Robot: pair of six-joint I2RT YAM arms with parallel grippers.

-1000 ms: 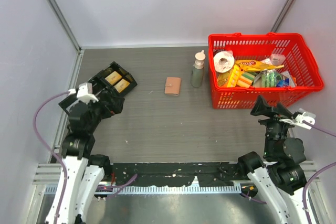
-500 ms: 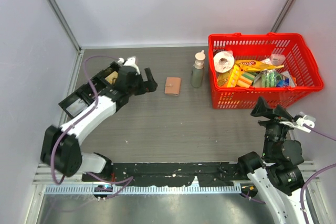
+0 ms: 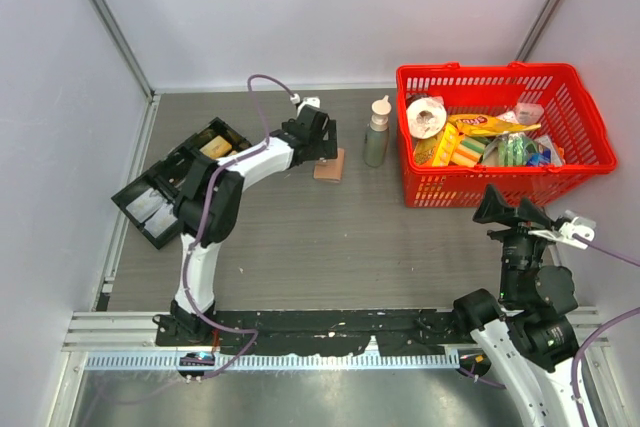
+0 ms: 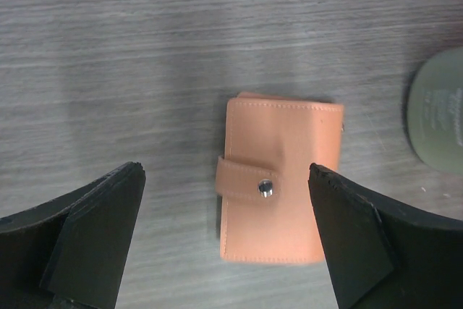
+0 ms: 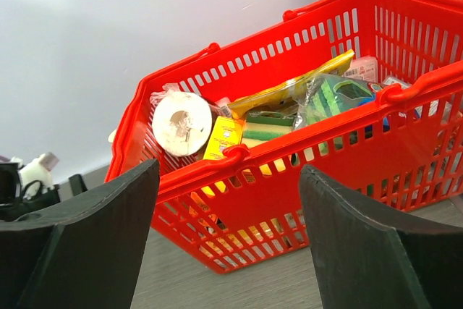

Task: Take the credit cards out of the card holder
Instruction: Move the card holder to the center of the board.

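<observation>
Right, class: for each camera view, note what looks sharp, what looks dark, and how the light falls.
Left wrist view: the wallet is crisp, down to its stitching and snap; the left gripper is dark, with little detail. Right wrist view: the red basket is sharp, the right gripper dark. Top view: even light, only soft shadows.

The card holder [image 4: 278, 179] is lying on the table [image 4: 108, 48] between the wide-apart jaws of the left gripper [image 4: 224, 179] (nearer the right jaw). A bottle [image 4: 438, 110] is standing beyond that jaw. The basket [image 5: 304, 139] is sitting ahead of the right gripper [image 5: 229, 171].
</observation>
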